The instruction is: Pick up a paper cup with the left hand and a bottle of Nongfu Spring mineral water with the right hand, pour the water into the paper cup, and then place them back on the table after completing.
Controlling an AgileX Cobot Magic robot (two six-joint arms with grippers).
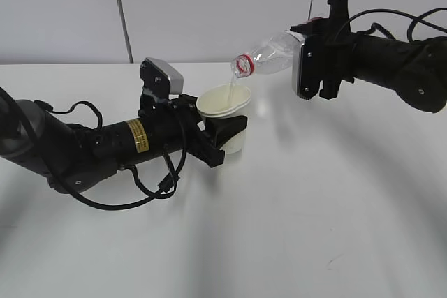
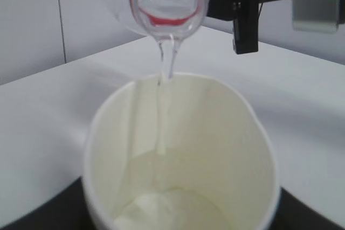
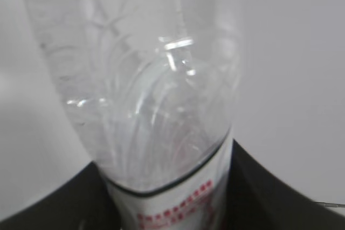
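My left gripper (image 1: pixel 225 137), on the arm with the yellow sticker, is shut on a white paper cup (image 1: pixel 225 102) and holds it tilted just above the table (image 1: pixel 314 207). My right gripper (image 1: pixel 302 61) is shut on a clear water bottle (image 1: pixel 272 55) with a red neck ring, tipped mouth-down to the left over the cup. A thin stream of water (image 1: pixel 232 83) falls into the cup. In the left wrist view the cup (image 2: pixel 215 133) fills the frame, with water (image 2: pixel 178 208) pooled inside under the bottle mouth (image 2: pixel 168 1). In the right wrist view the bottle (image 3: pixel 145 90) fills the frame.
A grey wall panel (image 1: pixel 209 5) with a vertical seam stands behind the table. Loose black cables (image 1: pixel 150 186) hang under the left arm near the tabletop. The right arm's body (image 1: pixel 398 61) reaches in from the right edge.
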